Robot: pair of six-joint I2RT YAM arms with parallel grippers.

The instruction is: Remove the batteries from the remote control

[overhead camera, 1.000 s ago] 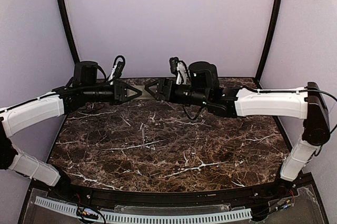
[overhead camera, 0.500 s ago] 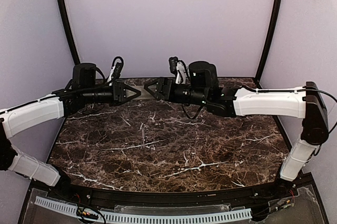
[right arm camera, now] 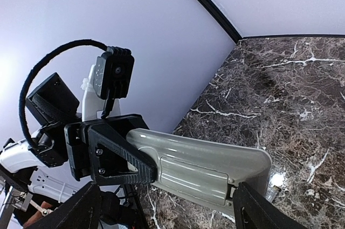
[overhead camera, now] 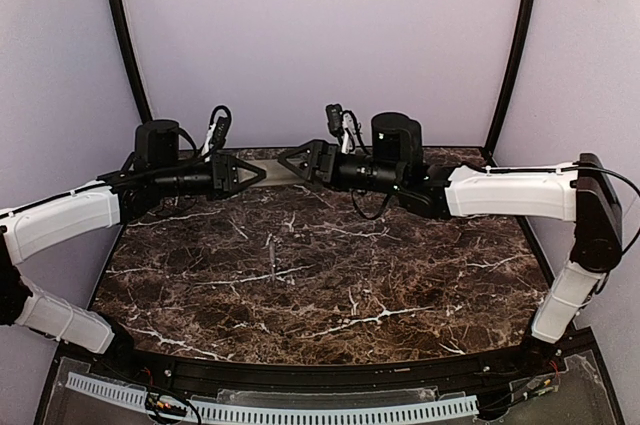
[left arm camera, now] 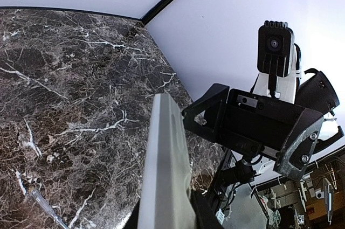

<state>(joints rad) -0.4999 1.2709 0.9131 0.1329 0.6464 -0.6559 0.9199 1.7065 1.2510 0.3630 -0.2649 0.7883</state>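
Note:
The remote control (overhead camera: pixel 272 170) is held in the air at the back of the table, between my two grippers. My left gripper (overhead camera: pixel 248 174) is shut on its left end. In the right wrist view its grey-beige back (right arm camera: pixel 199 164) faces the camera, with the battery cover (right arm camera: pixel 202 179) closed, so the batteries are hidden. My right gripper (overhead camera: pixel 298 160) is open, with its fingers (right arm camera: pixel 267 210) spread on the back's side of the remote, one fingertip at the battery cover's end. The left wrist view shows the remote edge-on (left arm camera: pixel 164 159), and the right gripper (left arm camera: pixel 237 124) just beyond it.
The table is dark marble (overhead camera: pixel 400 275). A thin stick-like object (overhead camera: pixel 272 257) lies near its middle, and it also shows in the left wrist view (left arm camera: pixel 46 210). Lilac walls and black frame poles (overhead camera: pixel 122 35) close off the back and sides.
My right gripper has lifted slightly and tilted at the remote's right end. My left gripper still holds the remote in almost the same place.

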